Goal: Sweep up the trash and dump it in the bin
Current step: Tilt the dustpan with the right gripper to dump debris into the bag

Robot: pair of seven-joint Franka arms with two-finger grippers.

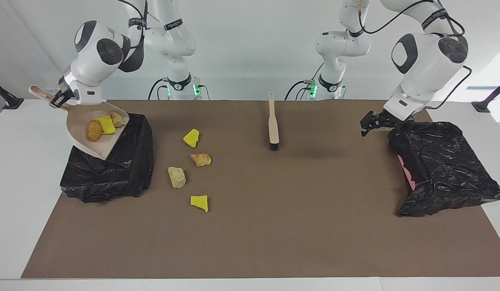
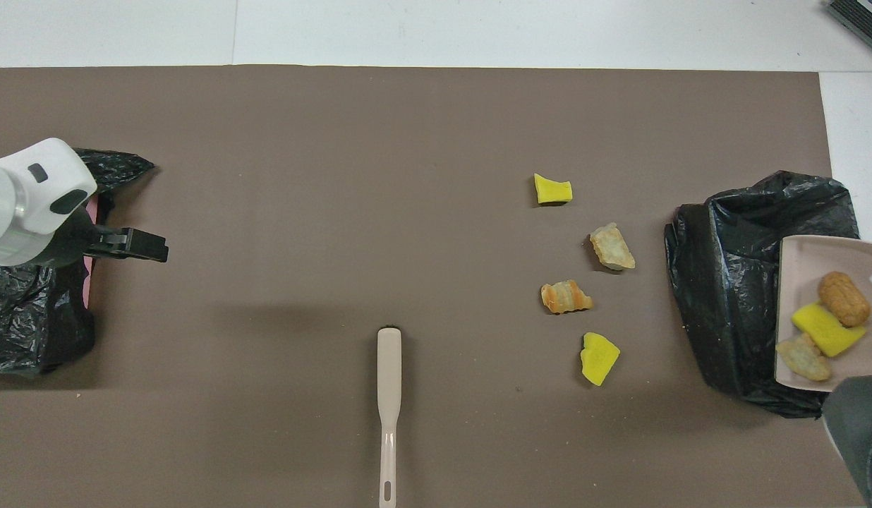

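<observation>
Beige plastic is what your right hand (image 1: 58, 100) pinches: the handle of the dustpan (image 1: 97, 137), tilted over the black-lined bin (image 1: 112, 169) at the right arm's end of the bench (image 1: 274, 226). Three pieces of trash sit in the pan: an orange-brown lump (image 1: 94, 130), a yellow sponge piece (image 1: 109, 125) and a tan lump (image 1: 119, 119).

You have four more pieces lying on the brown mat beside that bin, toward the middle of the bench: a yellow chunk (image 1: 191, 138), an orange bread-like bit (image 1: 201, 159), a tan lump (image 1: 176, 177) and a yellow wedge (image 1: 200, 203) nearest the edge away from the robots.

Your left hand (image 1: 369, 123) hangs spread and empty, by the corner of the second black-lined bin (image 1: 444, 169) at the left arm's end. Between the arms the brush (image 1: 273, 123) lies on the mat, handle toward the robots' edge.
</observation>
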